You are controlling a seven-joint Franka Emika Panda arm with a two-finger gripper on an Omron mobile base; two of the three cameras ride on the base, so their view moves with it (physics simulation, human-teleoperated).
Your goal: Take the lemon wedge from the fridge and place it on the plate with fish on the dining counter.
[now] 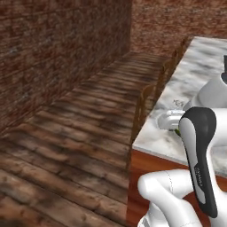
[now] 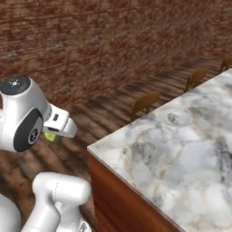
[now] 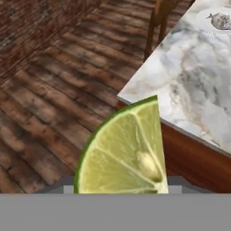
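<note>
My gripper (image 2: 53, 134) is shut on the lemon wedge (image 2: 51, 136), a yellow-green slice held out over the wooden floor, short of the dining counter's (image 2: 181, 158) near corner. In the hand view the lemon wedge (image 3: 124, 153) sits large at the bottom, cut face toward the camera, and hides the fingertips. The pale plate (image 3: 208, 28) with the small grey fish (image 3: 221, 20) lies on the dining counter (image 3: 194, 76) at the top right, some way ahead. From the base, the plate (image 1: 165, 119) sits near the counter's edge, also seen as a small disc, the plate (image 2: 178, 121). The fridge is out of view.
Wooden stools (image 1: 144, 104) stand along the counter's (image 1: 195, 66) left side, one stool (image 2: 145, 103) close to the plate. A brick wall (image 1: 53, 53) runs along the left, with open plank floor (image 1: 66, 142) between it and the counter.
</note>
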